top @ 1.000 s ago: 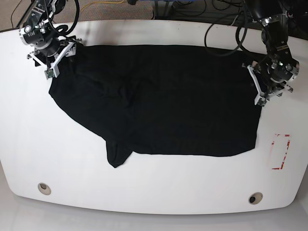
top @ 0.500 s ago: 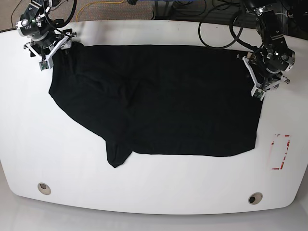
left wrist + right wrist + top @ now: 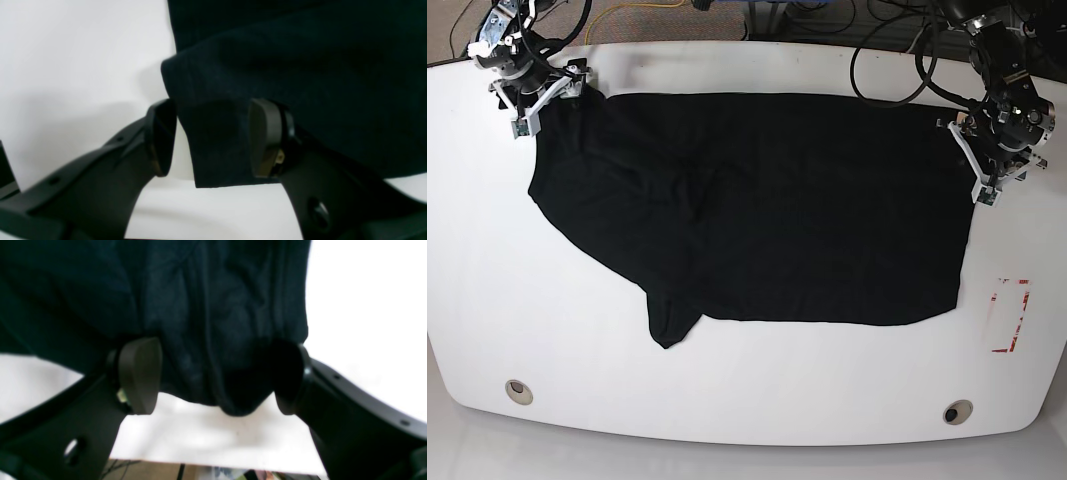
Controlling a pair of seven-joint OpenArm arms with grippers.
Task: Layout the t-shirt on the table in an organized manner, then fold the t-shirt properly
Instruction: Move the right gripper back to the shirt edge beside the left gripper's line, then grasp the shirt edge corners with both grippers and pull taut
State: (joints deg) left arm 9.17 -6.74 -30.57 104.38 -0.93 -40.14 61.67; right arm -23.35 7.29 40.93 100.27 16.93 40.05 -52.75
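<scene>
The black t-shirt (image 3: 767,200) lies spread across the white table (image 3: 547,320), one sleeve pointing toward the front edge. My right gripper (image 3: 532,105) sits at the shirt's far left corner. In the right wrist view a bunched fold of the t-shirt (image 3: 200,306) hangs between the right gripper's (image 3: 215,376) wide-apart pads, unpinched. My left gripper (image 3: 982,175) is at the shirt's right edge. There, a corner of the t-shirt (image 3: 300,66) lies between the left gripper's (image 3: 213,136) spread pads, with a gap on one side.
A red-outlined rectangle mark (image 3: 1010,315) lies right of the shirt. Two round grommet holes (image 3: 519,391) (image 3: 957,411) sit near the front edge. Cables (image 3: 897,60) trail over the table's far edge behind both arms.
The right gripper has come down toward the far left corner and its jaws have widened off the cloth. The left gripper has drifted slightly right along the shirt's edge.
</scene>
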